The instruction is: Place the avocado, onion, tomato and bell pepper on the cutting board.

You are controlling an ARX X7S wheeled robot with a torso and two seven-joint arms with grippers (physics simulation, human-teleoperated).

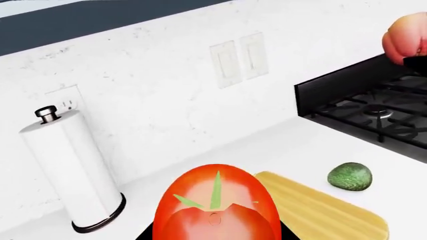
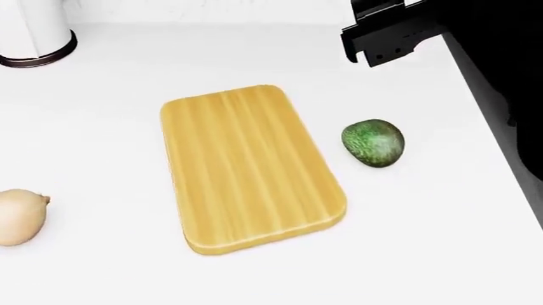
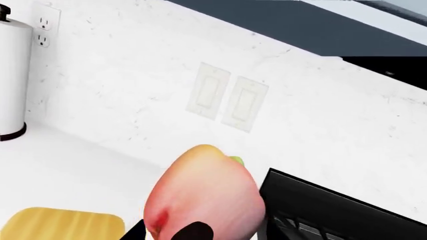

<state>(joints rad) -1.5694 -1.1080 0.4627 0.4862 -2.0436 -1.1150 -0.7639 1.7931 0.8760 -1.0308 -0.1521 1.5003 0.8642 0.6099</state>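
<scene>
The tomato (image 1: 215, 206) fills the jaws of my left gripper (image 1: 213, 236), which is shut on it above the counter, near the end of the cutting board (image 1: 320, 210). My right gripper (image 3: 200, 236) is shut on the bell pepper (image 3: 203, 196), held high near the stove; the left wrist view also catches the bell pepper (image 1: 407, 35). In the head view the cutting board (image 2: 250, 168) lies bare in the middle. The avocado (image 2: 373, 143) rests on the counter just right of it. The onion (image 2: 19, 217) sits at the far left edge. Neither held vegetable shows in the head view.
A paper towel roll (image 1: 67, 170) stands on the counter by the back wall, far left. A black gas stove (image 1: 373, 110) borders the counter on the right. A black part of my right arm (image 2: 390, 35) hangs over the counter's back right.
</scene>
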